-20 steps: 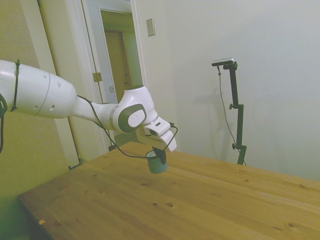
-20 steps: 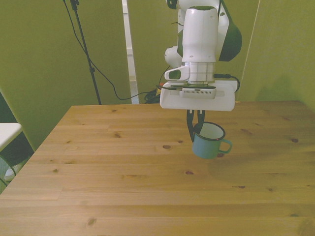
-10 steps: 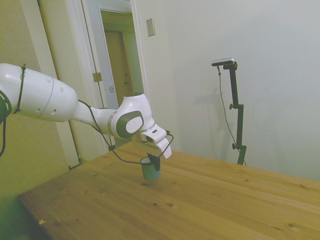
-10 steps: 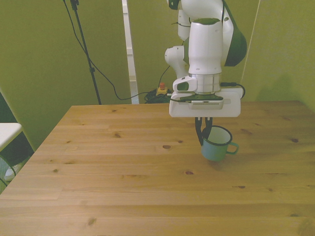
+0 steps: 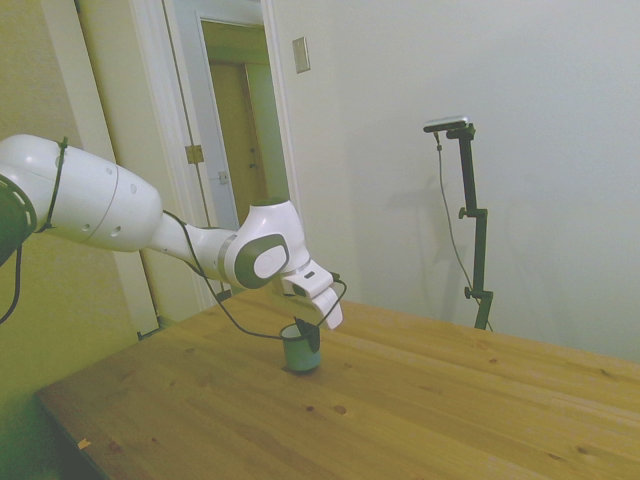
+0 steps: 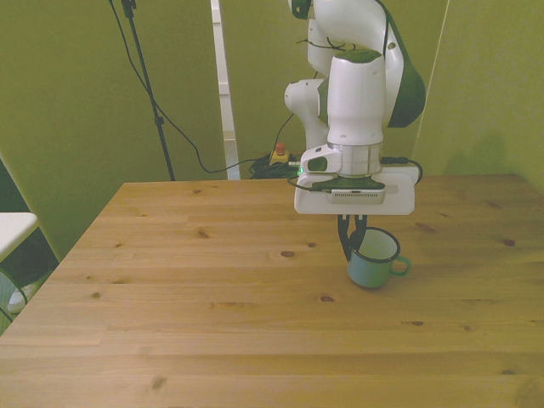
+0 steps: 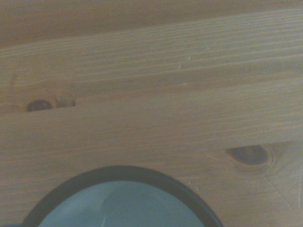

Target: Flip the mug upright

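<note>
The mug (image 6: 372,259), teal with a dark rim and a handle toward the front view's right, stands nearly upright on the wooden table (image 6: 212,323) with its mouth up. My gripper (image 6: 352,244) is shut on the mug's rim at the side toward the front view's left, one finger inside and one outside. In the side view the mug (image 5: 299,350) rests on the table under the gripper (image 5: 309,334). The wrist view shows the mug's dark rim (image 7: 123,177) and pale inside close up over the wood.
The table's edge runs near the front (image 5: 70,420) in the side view. A doorway (image 5: 235,130) and wall lie behind the arm. Cables (image 6: 255,161) hang behind the table's far edge.
The gripper has come down with the mug from above the table until its base meets the wood. The mug has tilted closer to upright.
</note>
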You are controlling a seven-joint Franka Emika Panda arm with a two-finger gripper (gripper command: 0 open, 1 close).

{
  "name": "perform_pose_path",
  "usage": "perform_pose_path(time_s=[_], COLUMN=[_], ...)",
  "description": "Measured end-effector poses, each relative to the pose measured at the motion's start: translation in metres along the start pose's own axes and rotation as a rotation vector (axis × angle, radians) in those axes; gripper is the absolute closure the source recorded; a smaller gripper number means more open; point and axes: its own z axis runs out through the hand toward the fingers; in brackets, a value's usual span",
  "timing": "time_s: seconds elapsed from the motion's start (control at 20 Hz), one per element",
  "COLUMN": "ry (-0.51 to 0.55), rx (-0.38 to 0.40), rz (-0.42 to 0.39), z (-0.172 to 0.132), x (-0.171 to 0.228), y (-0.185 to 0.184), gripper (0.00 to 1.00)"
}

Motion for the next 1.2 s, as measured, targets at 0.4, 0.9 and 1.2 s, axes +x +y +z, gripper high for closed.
perform_pose_path(time_s=[0.4, 0.9, 1.2], ry=[-0.007, -0.01, 0.012], rx=[-0.016, -0.038, -0.012], rz=[-0.003, 0.012, 0.008], z=[0.017, 0.032, 0.002], x=[-0.006, -0.003, 0.001], y=[0.008, 0.027, 0.04], gripper=[0.0, 0.0, 0.0])
